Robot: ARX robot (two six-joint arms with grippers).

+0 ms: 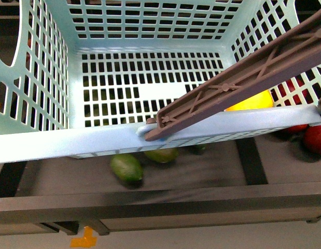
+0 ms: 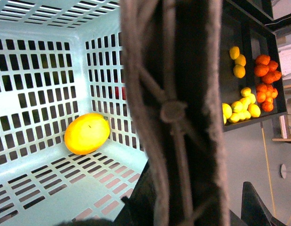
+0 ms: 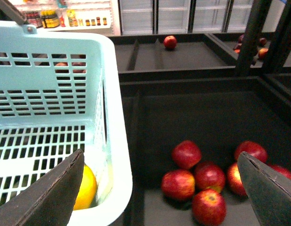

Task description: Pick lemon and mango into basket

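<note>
The mint-teal basket (image 1: 72, 142) fills the front view, hanging tilted over the dark shelf. Its brown handle (image 1: 243, 78) crosses the right side. My left gripper (image 2: 192, 207) is shut on that handle (image 2: 178, 94), with dark fingers (image 2: 258, 207) on either side of it. One rounded yellow-orange fruit, which I take for the mango (image 2: 86, 133), lies on the slotted floor in a corner (image 1: 252, 101). My right gripper (image 3: 161, 188) is open just outside the basket wall (image 3: 114, 117), above red apples, with nothing between its fingers.
Several red apples (image 3: 197, 179) lie in the dark tray under my right gripper, and one more (image 3: 170, 42) sits in a farther tray. Green avocados (image 1: 126, 168) lie below the basket's front rim. Small yellow fruits (image 2: 239, 110) and orange ones (image 2: 265, 77) fill another shelf bin.
</note>
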